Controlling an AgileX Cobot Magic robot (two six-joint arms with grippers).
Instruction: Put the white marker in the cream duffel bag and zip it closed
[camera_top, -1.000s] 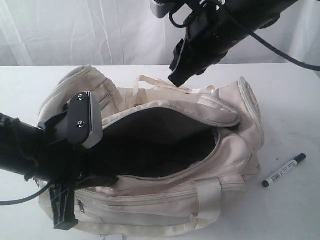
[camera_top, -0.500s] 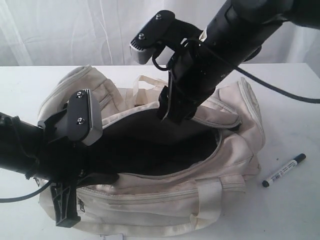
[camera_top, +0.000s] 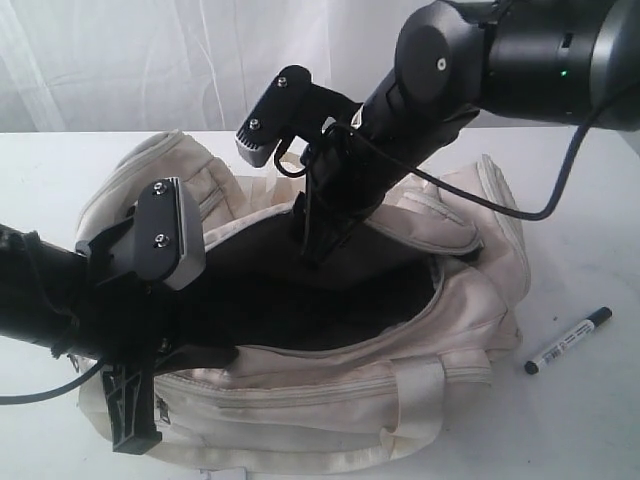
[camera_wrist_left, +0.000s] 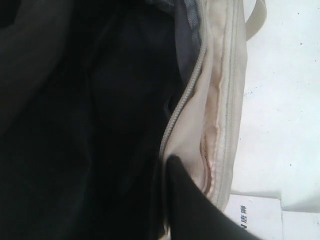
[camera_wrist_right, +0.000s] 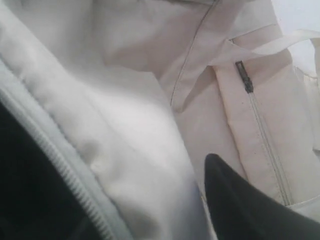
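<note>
The cream duffel bag (camera_top: 330, 400) lies unzipped on the table, its dark inside showing. On the table to the bag's right rests the white marker (camera_top: 568, 341), apart from both grippers. My left gripper (camera_top: 215, 355) is shut on the bag's near zipper rim (camera_wrist_left: 220, 100); one dark finger (camera_wrist_left: 187, 200) presses the cream edge and the other is lost in the dark lining. My right gripper (camera_top: 315, 238) is down at the bag's far flap (camera_wrist_right: 140, 125). It stands open astride that flap, with one finger (camera_wrist_right: 240, 205) showing and the other hidden behind the fabric.
A white table (camera_top: 580, 220) carries everything, with a white curtain (camera_top: 120, 60) behind. The right arm reaches over the bag's far right end. A side pocket zipper (camera_wrist_right: 260, 130) runs beside the right finger. A printed paper (camera_wrist_left: 250, 220) lies by the bag's near side.
My right gripper has come down and to the left, from above the bag's far handles onto the far flap. The left gripper, the bag's near rim and the marker have stayed put.
</note>
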